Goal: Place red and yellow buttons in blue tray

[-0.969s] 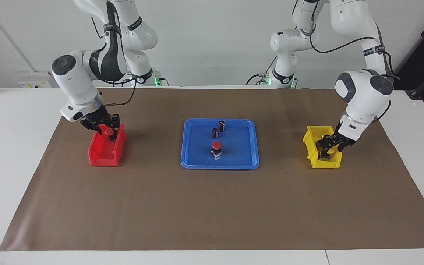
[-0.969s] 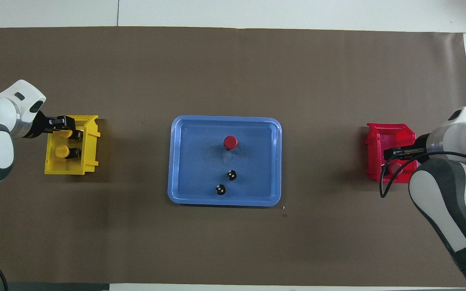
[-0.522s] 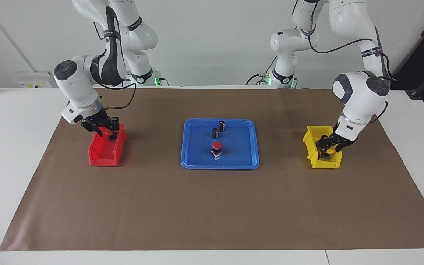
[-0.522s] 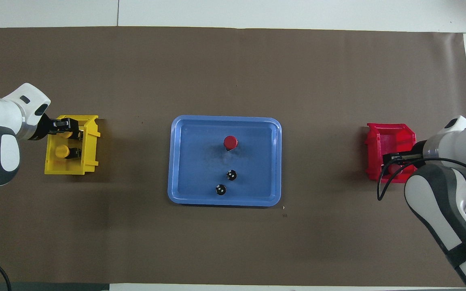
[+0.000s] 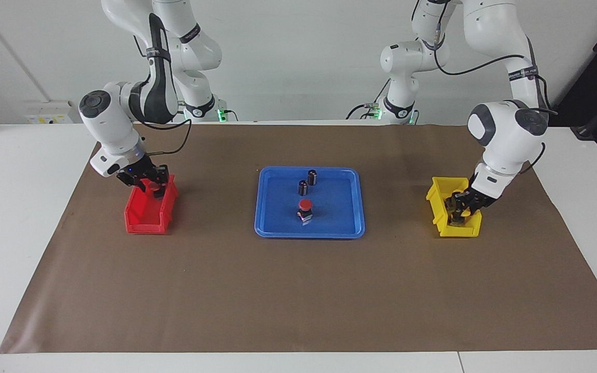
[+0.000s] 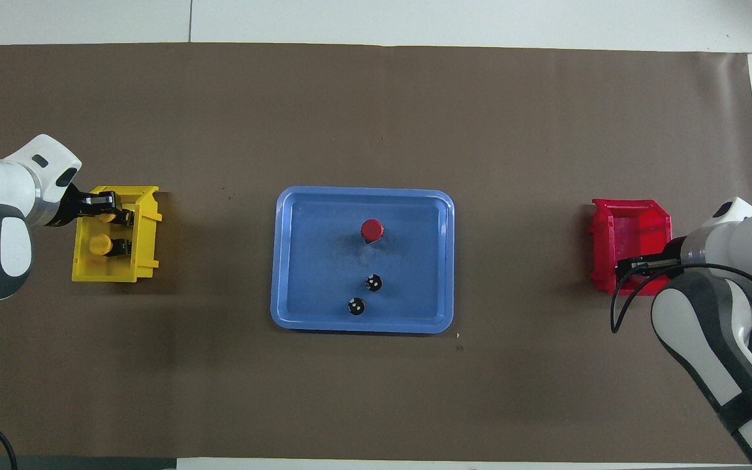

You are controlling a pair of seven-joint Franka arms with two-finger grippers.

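One red button (image 5: 304,204) upright in the blue tray (image 5: 350,228). Right gripper (image 5: 149,185) part open and empty over the red bin (image 5: 145,220); left gripper (image 5: 462,204) down in the yellow bin (image 5: 436,199), grip unreadable. Probably light, stiff, slick-domed, so best pinched on the blocky body.

1 button (image 5: 304,205) and 2 cylinders (image 5: 307,182) in tray (image 5: 272,228)
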